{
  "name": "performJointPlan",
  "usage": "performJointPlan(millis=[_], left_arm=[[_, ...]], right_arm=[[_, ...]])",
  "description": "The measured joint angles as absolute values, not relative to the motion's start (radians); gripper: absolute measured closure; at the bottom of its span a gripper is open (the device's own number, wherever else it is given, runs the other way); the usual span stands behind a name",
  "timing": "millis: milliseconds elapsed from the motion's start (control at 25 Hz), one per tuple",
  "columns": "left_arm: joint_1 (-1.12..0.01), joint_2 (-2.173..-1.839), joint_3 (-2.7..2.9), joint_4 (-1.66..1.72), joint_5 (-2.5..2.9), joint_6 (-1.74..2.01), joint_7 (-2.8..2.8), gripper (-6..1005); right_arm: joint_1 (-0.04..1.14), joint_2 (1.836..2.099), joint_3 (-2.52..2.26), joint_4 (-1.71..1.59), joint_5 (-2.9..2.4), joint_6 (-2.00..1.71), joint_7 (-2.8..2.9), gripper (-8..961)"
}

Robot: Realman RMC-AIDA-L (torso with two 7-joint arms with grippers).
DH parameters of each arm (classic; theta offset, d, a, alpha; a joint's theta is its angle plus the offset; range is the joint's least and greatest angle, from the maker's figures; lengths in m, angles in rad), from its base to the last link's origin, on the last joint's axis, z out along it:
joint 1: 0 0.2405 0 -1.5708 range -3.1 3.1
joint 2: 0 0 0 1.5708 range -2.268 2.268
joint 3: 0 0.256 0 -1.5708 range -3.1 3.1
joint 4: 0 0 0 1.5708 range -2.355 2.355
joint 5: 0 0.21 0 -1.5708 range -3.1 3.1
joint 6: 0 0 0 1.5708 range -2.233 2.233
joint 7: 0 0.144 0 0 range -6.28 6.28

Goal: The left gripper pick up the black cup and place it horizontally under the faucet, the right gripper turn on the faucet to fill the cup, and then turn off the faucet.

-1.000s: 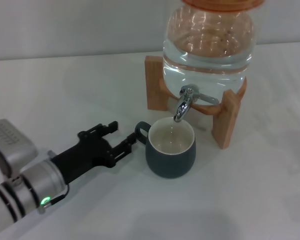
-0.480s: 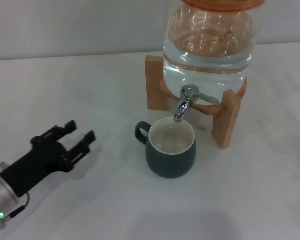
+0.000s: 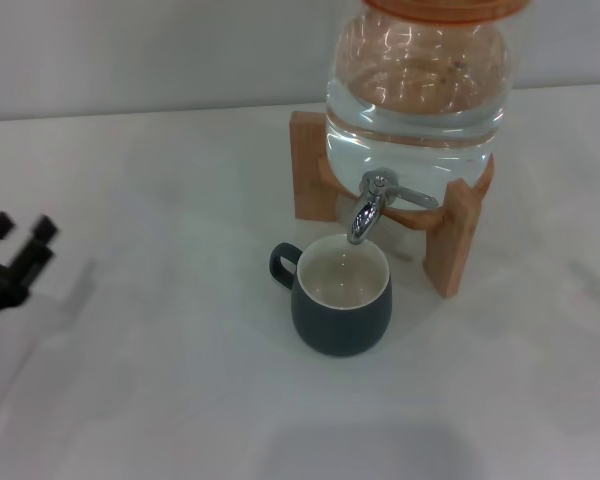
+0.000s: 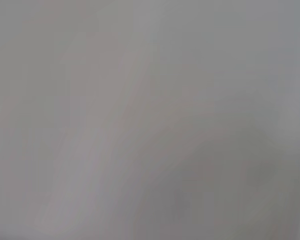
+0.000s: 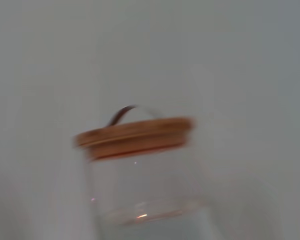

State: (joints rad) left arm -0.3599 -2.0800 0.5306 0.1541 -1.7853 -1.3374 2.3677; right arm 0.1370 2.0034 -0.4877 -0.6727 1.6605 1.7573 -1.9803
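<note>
The black cup [image 3: 341, 297] stands upright on the white table, its cream inside showing and its handle toward my left. Its mouth sits right under the spout of the chrome faucet [image 3: 367, 208]. The faucet is on a clear glass jar [image 3: 417, 85] of water in a wooden stand [image 3: 451, 238]. My left gripper [image 3: 18, 247] is at the far left edge of the head view, open and empty, far from the cup. My right gripper is out of view; its wrist view shows the jar's wooden lid [image 5: 135, 136].
The white table [image 3: 160, 200] runs to a pale wall at the back. The left wrist view shows only blank grey surface.
My left gripper has drawn back from the cup's handle to the far left edge of the head view. The cup has stayed under the faucet.
</note>
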Motion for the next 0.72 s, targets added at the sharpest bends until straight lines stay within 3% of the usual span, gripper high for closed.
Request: performJointPlan(millis=[720], left_arm=[[-0.325,-2.076,0.531,0.189,-1.987,-1.298,2.289,387]], right_arm=[[0.205,2.007,-0.851,-0.812,1.666,1.751,-1.815,128]])
